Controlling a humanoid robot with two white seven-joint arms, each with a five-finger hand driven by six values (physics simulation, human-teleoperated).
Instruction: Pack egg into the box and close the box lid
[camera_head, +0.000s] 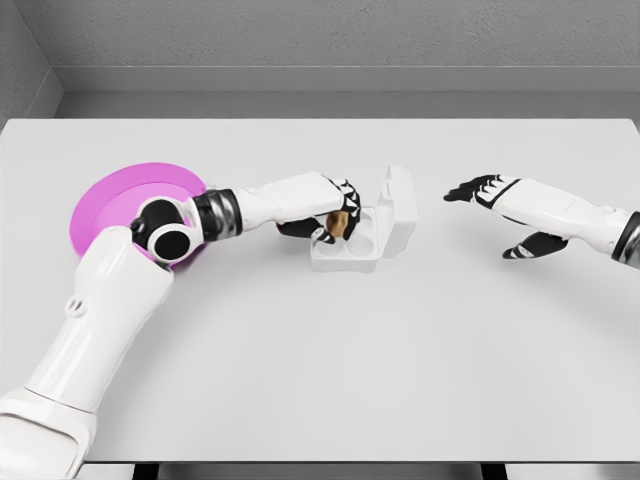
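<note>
The left hand (335, 215) is curled around a small brown egg (338, 224) and pinches it with black fingertips. It holds the egg right over the far left cup of the small white plastic egg box (352, 250), which sits in the middle of the big white desk (380, 360). The box has round cups inside. I cannot tell if the egg is touching a cup or is just above one. The flat white box lid (400, 210) stands up, open, on the far right side of the box.

Behind the left arm lies a round pink plate (105, 205), partly hidden by the elbow. The right hand (485, 190) floats over the desk, well apart from the box on its right, with its fingers spread flat and nothing in them.

I think the step now is putting the egg in the box. Next, the left hand should lower the egg gently into a cup, then let go and lift away without knocking the box. After that the lid must be tipped down over the cups. The right hand is on the lid's side, so it looks handy for that push.
</note>
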